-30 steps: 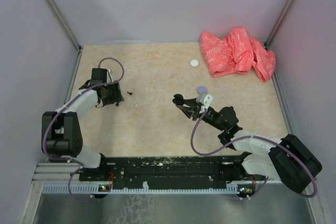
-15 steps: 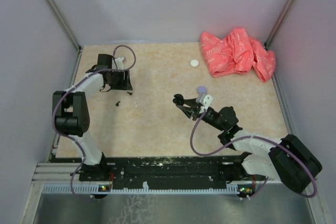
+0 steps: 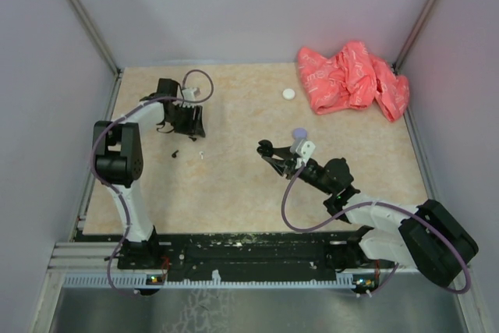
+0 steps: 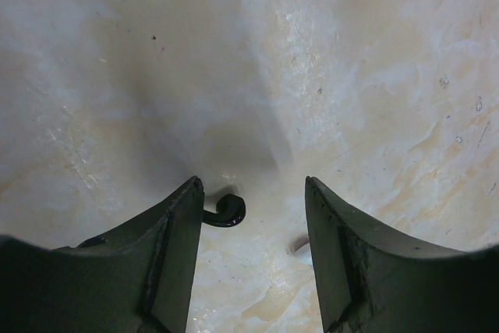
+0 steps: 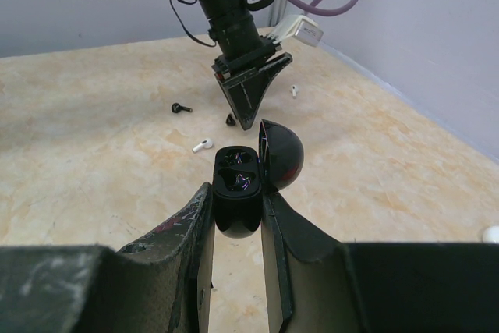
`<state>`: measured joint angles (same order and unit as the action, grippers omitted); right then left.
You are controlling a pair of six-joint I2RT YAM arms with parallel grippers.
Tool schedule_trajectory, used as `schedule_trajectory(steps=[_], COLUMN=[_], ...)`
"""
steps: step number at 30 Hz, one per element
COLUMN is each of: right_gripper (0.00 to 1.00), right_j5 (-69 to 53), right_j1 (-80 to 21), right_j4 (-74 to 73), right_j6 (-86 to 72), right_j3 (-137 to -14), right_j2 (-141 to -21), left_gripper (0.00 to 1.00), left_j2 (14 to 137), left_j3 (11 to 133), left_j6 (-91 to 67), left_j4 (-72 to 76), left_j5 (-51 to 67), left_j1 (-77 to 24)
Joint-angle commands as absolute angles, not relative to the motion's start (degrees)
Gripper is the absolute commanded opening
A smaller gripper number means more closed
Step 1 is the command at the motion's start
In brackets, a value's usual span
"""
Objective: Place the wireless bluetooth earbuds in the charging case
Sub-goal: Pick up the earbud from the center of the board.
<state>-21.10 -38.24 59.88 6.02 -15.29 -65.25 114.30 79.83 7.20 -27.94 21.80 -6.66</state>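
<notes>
My right gripper (image 3: 269, 151) is shut on an open black charging case (image 5: 236, 189), held above the table with its lid (image 5: 282, 154) hinged to the right; both wells look empty. My left gripper (image 4: 252, 185) is open, pointing down close over the table at the far left (image 3: 191, 124). A black earbud (image 4: 226, 210) lies between its jaws, beside the left finger. A white earbud (image 4: 300, 246) lies half hidden by the right finger. The right wrist view shows another black earbud (image 5: 182, 108) and a white earbud (image 5: 202, 145) on the table.
A crumpled pink cloth (image 3: 352, 77) lies at the back right. A white disc (image 3: 289, 93) and a lavender disc (image 3: 299, 132) lie on the beige table (image 3: 234, 185). A small white earbud (image 5: 294, 90) lies beyond the left gripper. Grey walls enclose the table.
My left arm has swung right and farther back, and its gripper now hangs over the black earbud. The right arm and the case have not moved.
</notes>
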Motion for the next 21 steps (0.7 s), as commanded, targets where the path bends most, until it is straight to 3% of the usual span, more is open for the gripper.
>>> schedule_trajectory(steps=[1,21], right_gripper=[0.00,0.00], right_j5=[-21.34,-21.74], right_j1=[-38.50,-38.54], right_j4=[61.57,61.34], right_j6=[6.68,6.33], right_j3=[-16.16,-16.35], right_j2=[-64.92,-64.66], left_gripper=[0.60,0.55], left_j2=[114.40,110.39], left_j3=[80.41,77.98], left_j6=[8.14,1.89], left_j4=[-32.01,-36.00], left_j5=[21.79,13.34], left_j1=[-6.86,-8.45])
